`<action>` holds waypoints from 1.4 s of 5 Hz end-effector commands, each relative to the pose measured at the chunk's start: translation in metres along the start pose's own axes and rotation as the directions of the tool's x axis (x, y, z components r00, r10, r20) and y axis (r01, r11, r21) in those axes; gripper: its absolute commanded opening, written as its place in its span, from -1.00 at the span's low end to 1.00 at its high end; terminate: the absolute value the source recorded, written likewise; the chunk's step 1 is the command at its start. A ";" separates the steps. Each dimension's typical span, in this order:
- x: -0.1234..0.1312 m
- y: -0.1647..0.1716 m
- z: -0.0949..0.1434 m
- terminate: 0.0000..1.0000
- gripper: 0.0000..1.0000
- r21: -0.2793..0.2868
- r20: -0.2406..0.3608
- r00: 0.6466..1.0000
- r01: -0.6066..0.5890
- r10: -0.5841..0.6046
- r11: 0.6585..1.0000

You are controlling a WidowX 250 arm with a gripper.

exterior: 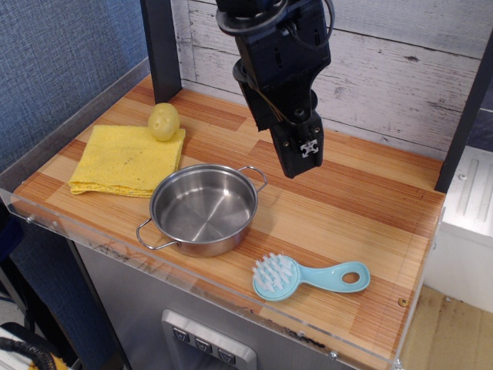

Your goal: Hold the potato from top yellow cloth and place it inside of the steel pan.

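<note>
The small, roundish, pale yellow potato [164,121] with a few shallow dimples is seen on the far right corner of the flat, folded yellow cloth [127,159]. It lies well to the left of the black gripper [303,158] in the picture, and somewhat farther back. The gripper hangs above the bare wooden table [370,208], to the right of the shiny, round, shallow steel pan [204,209], and nothing is held in it. Its fingers appear drawn close together, but this cannot be told with certainty. The pan is empty and stands just beside the cloth. A light blue plastic brush [308,278] is lying near the front edge.
</note>
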State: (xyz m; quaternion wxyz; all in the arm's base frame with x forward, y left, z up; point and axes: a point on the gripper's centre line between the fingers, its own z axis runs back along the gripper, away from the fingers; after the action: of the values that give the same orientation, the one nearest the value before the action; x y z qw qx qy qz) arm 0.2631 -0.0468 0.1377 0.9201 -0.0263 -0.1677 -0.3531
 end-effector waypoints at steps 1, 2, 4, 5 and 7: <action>0.000 0.000 0.000 -1.00 1.00 0.000 0.000 1.000 0.000 0.000 1.000; -0.008 0.029 0.003 -1.00 1.00 0.012 0.008 0.997 -0.080 0.080 0.997; -0.021 0.090 0.012 -1.00 1.00 0.048 0.033 0.978 -0.208 0.207 0.977; -0.042 0.104 0.004 -1.00 1.00 0.105 0.085 0.898 -0.438 0.431 0.893; -0.057 0.115 -0.017 -1.00 1.00 0.124 0.082 0.738 -0.675 0.670 0.727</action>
State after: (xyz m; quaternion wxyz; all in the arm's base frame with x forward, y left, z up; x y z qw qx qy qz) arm 0.3071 0.0681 0.0975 0.9861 -0.0313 -0.1620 0.0185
